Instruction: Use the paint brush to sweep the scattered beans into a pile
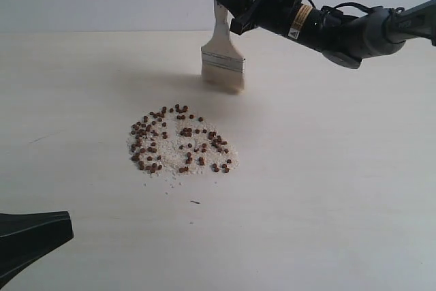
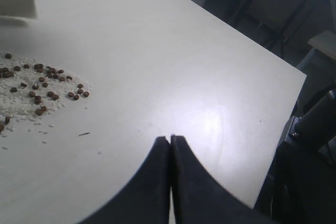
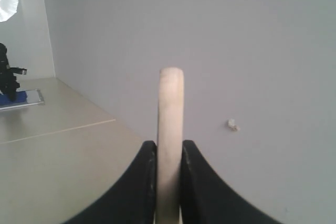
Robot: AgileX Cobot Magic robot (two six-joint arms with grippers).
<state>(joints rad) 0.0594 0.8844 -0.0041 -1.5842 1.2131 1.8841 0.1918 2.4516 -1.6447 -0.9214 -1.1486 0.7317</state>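
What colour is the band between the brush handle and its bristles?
Silver; the paint brush ferrule shows best in the exterior view.

Reddish-brown round beans (image 1: 185,131), mixed with pale off-white crumbs and powder, lie gathered in one loose, roughly heart-shaped pile (image 1: 178,149) on the light surface; a few crumbs stray just outside its near edge. The paint brush (image 1: 222,51), with cream wooden handle, silver ferrule and white bristles, stands nearly upright beyond the pile and apart from it, bristles down at the surface, its handle clamped in the right gripper (image 1: 225,8).
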